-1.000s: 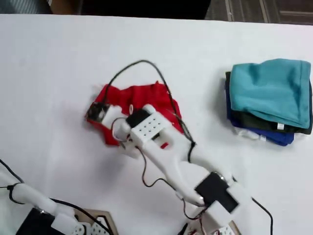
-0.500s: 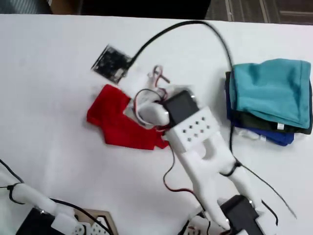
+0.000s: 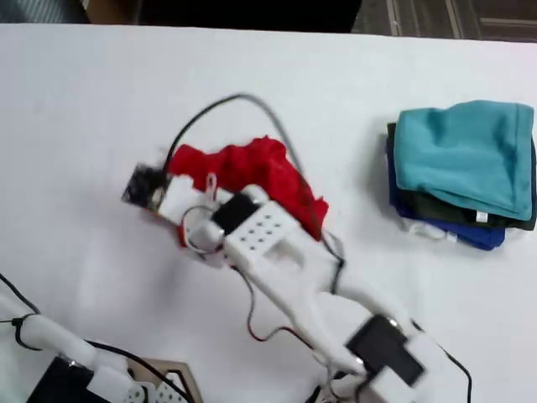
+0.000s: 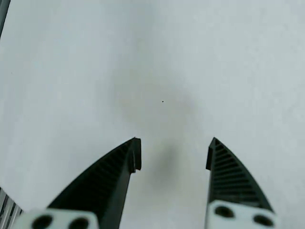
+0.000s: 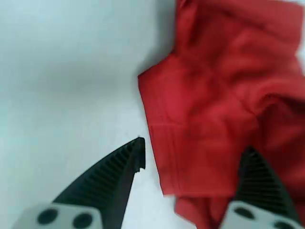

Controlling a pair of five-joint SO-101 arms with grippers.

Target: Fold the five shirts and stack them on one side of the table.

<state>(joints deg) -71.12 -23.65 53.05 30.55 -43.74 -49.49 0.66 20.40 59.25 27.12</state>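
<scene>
A crumpled red shirt (image 3: 260, 172) lies near the table's middle. My right arm (image 3: 268, 243) stretches across it from the front right, its wrist over the shirt's left edge. In the right wrist view my right gripper (image 5: 193, 152) is open just above the cloth, with the red shirt's (image 5: 214, 95) hemmed edge between the two fingers and bare table beside it. A stack of folded shirts (image 3: 463, 172) sits at the right edge, teal on top, dark and blue ones beneath. My left gripper (image 4: 174, 148) is open over bare white table, holding nothing.
The white table (image 3: 101, 101) has free room at the left and back. The left arm's base and cables (image 3: 59, 361) sit at the front left corner. A black cable (image 3: 226, 105) loops from the right wrist above the red shirt.
The right arm swung right and away from the red shirt half a second ago, then came back over its left edge. The shirt is now more bunched and sits slightly farther right.
</scene>
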